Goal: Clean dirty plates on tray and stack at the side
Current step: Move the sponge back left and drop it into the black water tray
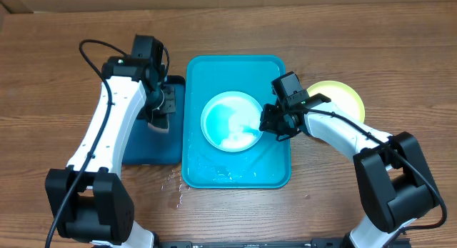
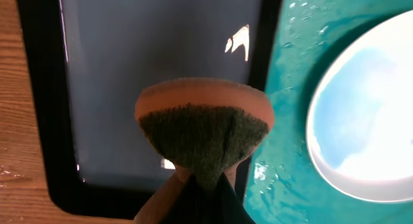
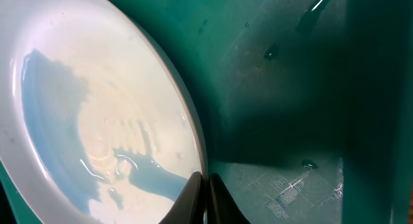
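Wet plastic is the main risk. White plate sits in the middle of the tray, centre of the overhead frame, with a film of water across it. Right gripper has its jaws narrow, pinched on the plate's right rim. The wrist view shows only the fingertips overlapping the edge, so the bite looks shallow. Likely failures: the slick rim slips out on lift. The plate tilts about the pinch line and dumps water onto the tray or table. The thin plastic flexes and pops free. Water is on the table off the tray's lower-left corner, and more spill makes any set-down spot slippery. Yellow-green plate lies on the table right of the tray, partly under the right arm. I cannot tell if it is one plate or two stacked. Carrying the white plate there risks clipping that rim or landing off-centre, and a wet stack can slide. Left gripper is clamped on the sponge, squeezed to a wedge, over the dark tray at left, just beside the tray's left wall. If it swings in during a right-arm lift, the arms could collide over the tray. Cannot tell whether the white plate is fully clean.
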